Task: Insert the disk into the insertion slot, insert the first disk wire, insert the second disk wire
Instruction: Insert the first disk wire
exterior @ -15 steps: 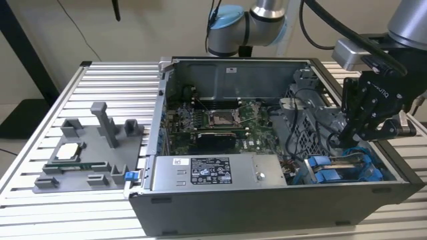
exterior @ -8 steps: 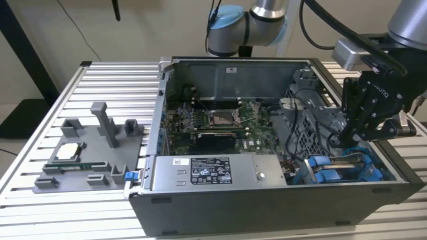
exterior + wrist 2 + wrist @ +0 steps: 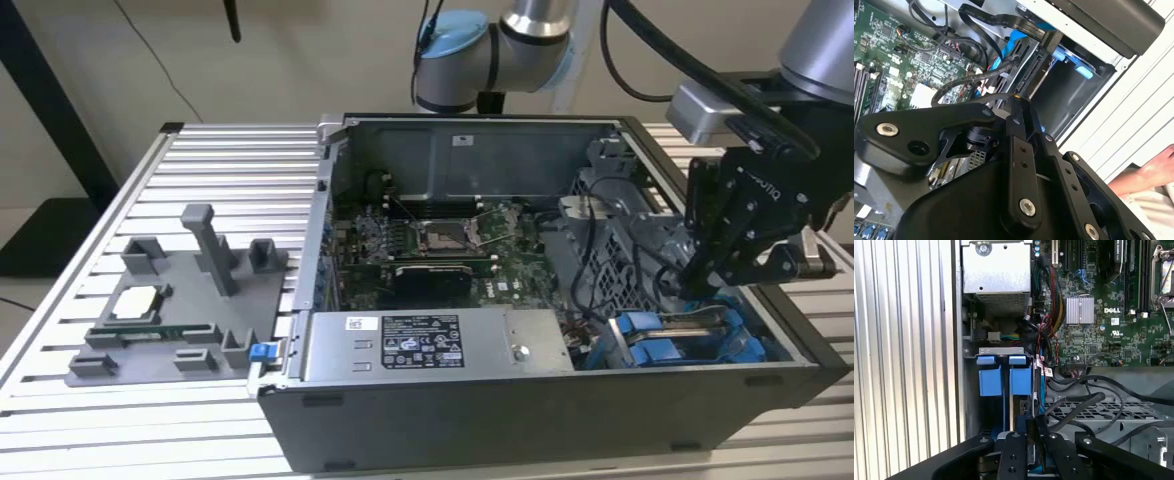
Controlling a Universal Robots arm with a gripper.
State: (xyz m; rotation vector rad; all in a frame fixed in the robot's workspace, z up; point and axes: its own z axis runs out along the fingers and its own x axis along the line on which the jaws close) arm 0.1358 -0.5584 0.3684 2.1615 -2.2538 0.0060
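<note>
My gripper (image 3: 687,280) reaches down into the open computer case at the exterior view's right, right over the insertion slot (image 3: 747,340), a grey bay with blue rails. The disk (image 3: 694,320) sits edge-up in that bay between blue caddy tabs (image 3: 990,381). In the first wrist view the gripper (image 3: 1031,427) looks shut on the end of a black disk wire (image 3: 1079,407), just behind the blue tabs. In the second wrist view the same wire (image 3: 964,92) curves into the gripper (image 3: 1016,100), close to the disk's connector edge (image 3: 1030,75). A flat black cable (image 3: 1004,22) is plugged in beside it.
The silver power supply (image 3: 427,340) lies along the case's front and the motherboard (image 3: 427,240) behind it. A metal cage with loose cables (image 3: 614,230) stands beside the arm. A grey fixture (image 3: 174,310) holding a processor chip (image 3: 140,300) rests on the slatted table. A person's hand (image 3: 1149,170) is outside the case.
</note>
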